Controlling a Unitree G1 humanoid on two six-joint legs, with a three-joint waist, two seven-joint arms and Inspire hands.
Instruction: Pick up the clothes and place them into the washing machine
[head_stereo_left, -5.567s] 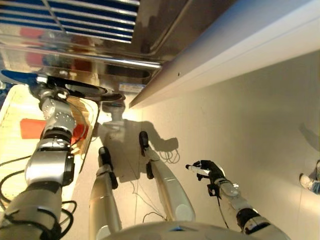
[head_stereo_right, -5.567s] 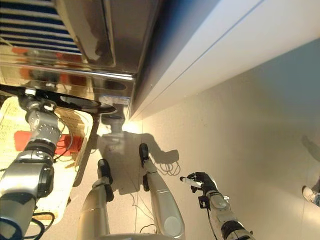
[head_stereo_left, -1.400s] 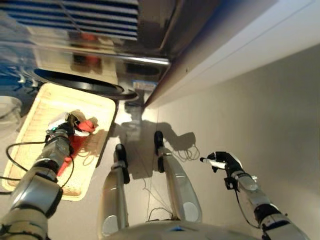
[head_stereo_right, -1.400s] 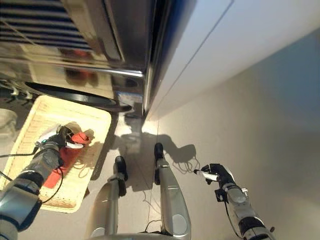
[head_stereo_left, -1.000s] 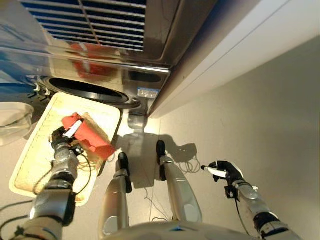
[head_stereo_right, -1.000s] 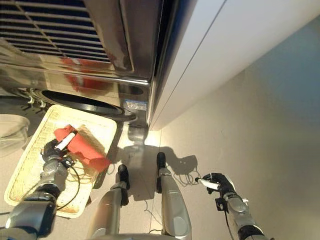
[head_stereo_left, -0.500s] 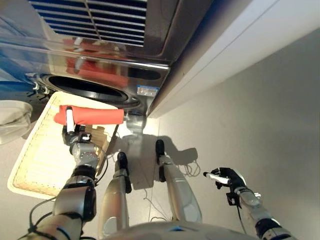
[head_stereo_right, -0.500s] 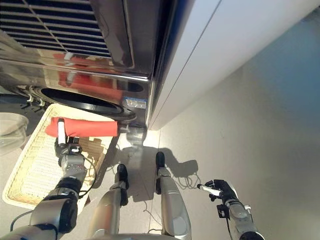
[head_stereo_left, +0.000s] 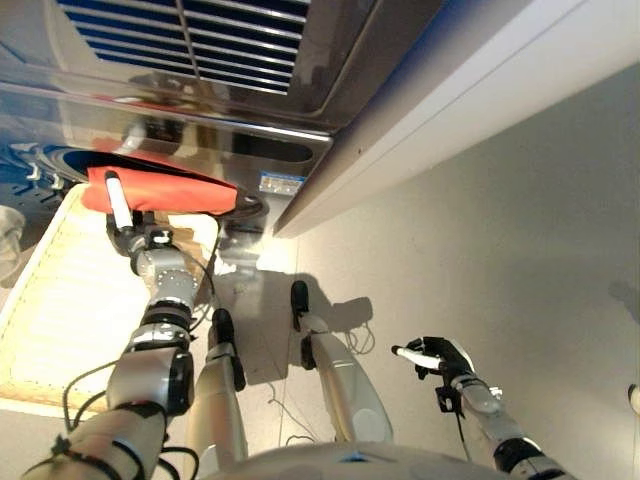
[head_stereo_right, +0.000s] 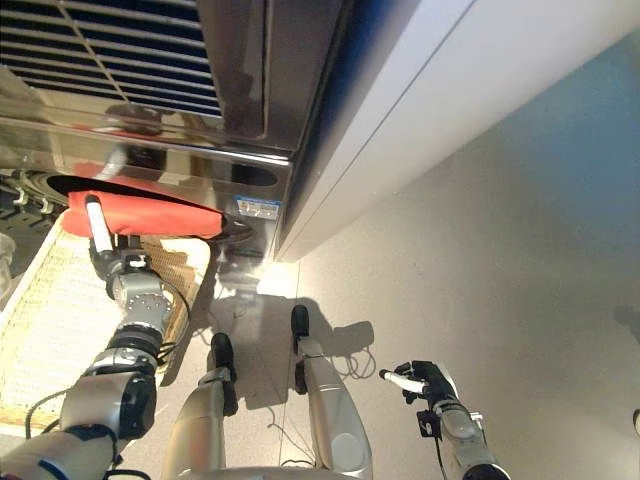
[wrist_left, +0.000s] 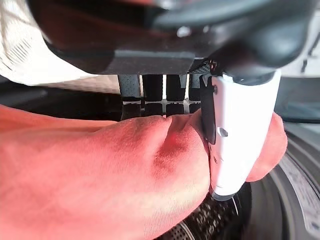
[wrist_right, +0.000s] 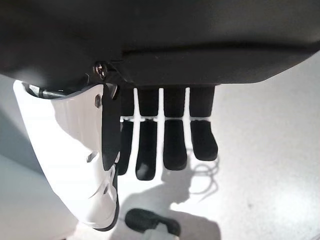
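- A pale floor (head_stereo_left: 480, 220) runs beside a steel-fronted washing machine (head_stereo_left: 200, 90), whose dark round opening (head_stereo_right: 60, 186) faces a woven basket (head_stereo_left: 60, 300) lying on the floor just before it
- The left hand (head_stereo_left: 135, 238) is raised at the mouth of the opening, its white-covered thumb and fingers pinched on a red garment (head_stereo_left: 170, 190)
- In the left wrist view the cloth (wrist_left: 100, 180) bulges between thumb and fingers, with the drum's rim just beyond
- The garment stretches across the lower lip of the opening, mostly outside the drum as far as I can judge
- The right hand (head_stereo_left: 440, 358) hangs low over bare floor, well apart from the machine, fingers loosely curled and holding nothing
- Risk: if the pinch lets go here, the cloth would likely drape over the rim or slide back into the basket, because too little of it is inside
- Risk: the trailing end could snag on the rim as the arm pushes in
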